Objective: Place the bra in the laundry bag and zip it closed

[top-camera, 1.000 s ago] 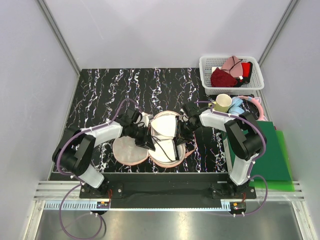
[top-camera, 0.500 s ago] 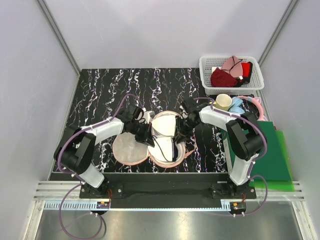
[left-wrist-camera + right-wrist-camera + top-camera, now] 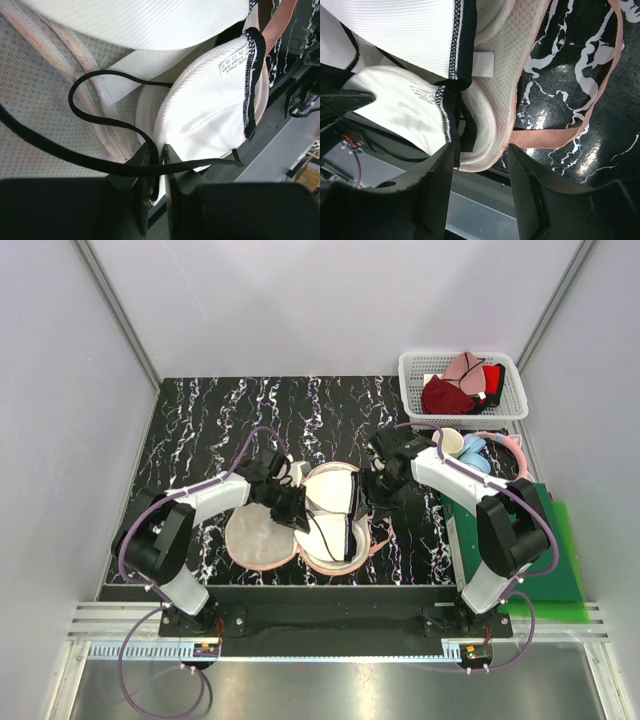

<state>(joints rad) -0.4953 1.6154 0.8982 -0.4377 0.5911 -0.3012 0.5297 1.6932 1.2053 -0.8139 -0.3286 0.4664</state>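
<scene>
1. Your left hand (image 3: 288, 508) sits at the 9 o'clock side of the bra (image 3: 330, 496). Its fingers stand a slit apart with the black strap (image 3: 50, 145) across the tips, and you cannot tell whether they pinch it.
2. Your right hand (image 3: 480, 149), at the bra's 3 o'clock side, is spread wide and holds nothing.
3. The bra lies in the right half of the unzipped laundry bag (image 3: 256, 540), toward 6 o'clock on the tabletop (image 3: 200, 420).

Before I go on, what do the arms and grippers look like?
The left arm and right arm have white links, black joints and a purple cable looping alongside each. The left gripper and right gripper are matte black, tapering to blunt tips.
</scene>
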